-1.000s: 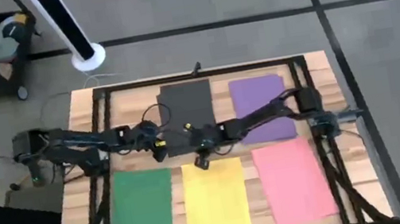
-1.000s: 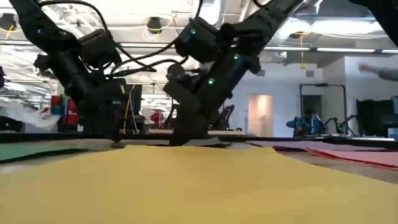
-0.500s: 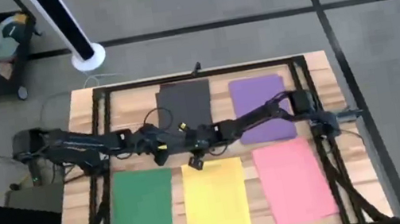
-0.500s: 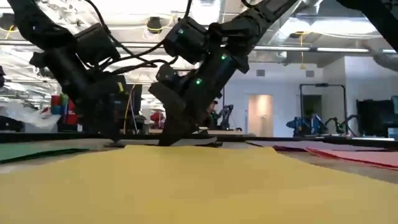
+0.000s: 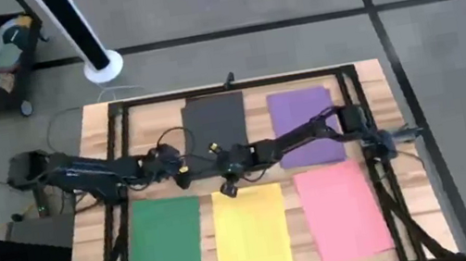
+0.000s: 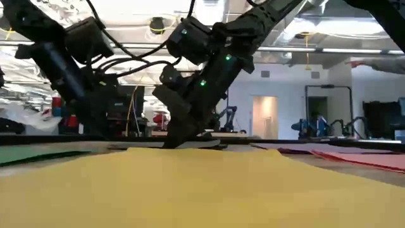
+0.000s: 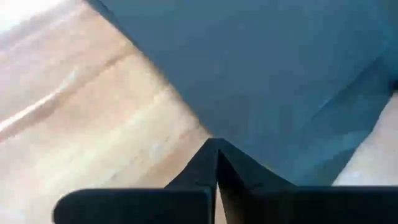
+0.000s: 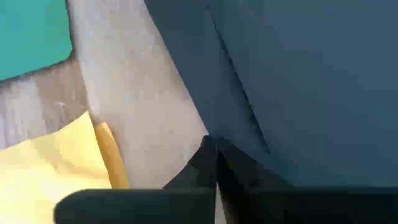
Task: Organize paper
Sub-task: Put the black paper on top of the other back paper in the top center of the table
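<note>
Wooden slats make up the bench (image 5: 89,230), and sheets of paper in five colours lie flat on it in two rows. Taking the yellow sheet (image 5: 252,235) as the landmark: the green sheet (image 5: 164,247) lies just left of it, the pink sheet (image 5: 341,211) just right of it, the dark grey sheet (image 5: 215,124) sits beyond its far edge, and the purple sheet (image 5: 305,124) sits beyond it and to the right, above the pink one.

From the left, the left end effector (image 5: 181,171) reaches in low to a spot off the yellow sheet's far left corner, beside the near left corner of the dark grey sheet; its fingers are pressed fully together with nothing between them. The right end effector (image 5: 229,187) comes from the other side and hangs just beyond the left part of the yellow sheet's far edge, close to the near edge of the dark grey sheet; its fingers are also fully closed and hold nothing.

Judged from this layout, the step in hand looks like nudging the dark grey sheet or the yellow one square with closed fingertips. The next move probably calls for light downward pressure and a slow slide, so the sheet shifts without buckling or riding over its neighbour.
</note>
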Robot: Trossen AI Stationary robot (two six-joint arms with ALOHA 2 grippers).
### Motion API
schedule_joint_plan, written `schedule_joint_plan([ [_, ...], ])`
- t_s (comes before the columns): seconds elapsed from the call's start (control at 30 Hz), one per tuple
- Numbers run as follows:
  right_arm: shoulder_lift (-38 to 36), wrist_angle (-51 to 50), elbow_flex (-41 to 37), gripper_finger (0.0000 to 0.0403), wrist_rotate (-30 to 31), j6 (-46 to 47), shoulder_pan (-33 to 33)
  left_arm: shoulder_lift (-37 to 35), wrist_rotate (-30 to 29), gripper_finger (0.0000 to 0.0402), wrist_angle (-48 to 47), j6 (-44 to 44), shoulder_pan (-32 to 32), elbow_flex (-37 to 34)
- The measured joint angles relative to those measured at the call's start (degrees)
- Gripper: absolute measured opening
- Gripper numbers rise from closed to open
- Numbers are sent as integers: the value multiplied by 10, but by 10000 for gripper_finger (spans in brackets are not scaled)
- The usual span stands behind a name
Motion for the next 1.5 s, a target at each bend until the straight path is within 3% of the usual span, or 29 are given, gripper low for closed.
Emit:
schedule_joint_plan([
  [0.3,0,0,0,0,-1,0,0,55,8,0,57,4,-5,1],
  [0.9,-1,3,-1,0,27,26,-7,54,21,0,61,-6,-49,0],
  [1.1,-1,3,-1,0,29,26,-6,21,43,0,30,3,-54,-1],
  [1.5,-1,9,-1,0,32,26,4,-76,24,0,-106,11,-66,-1],
])
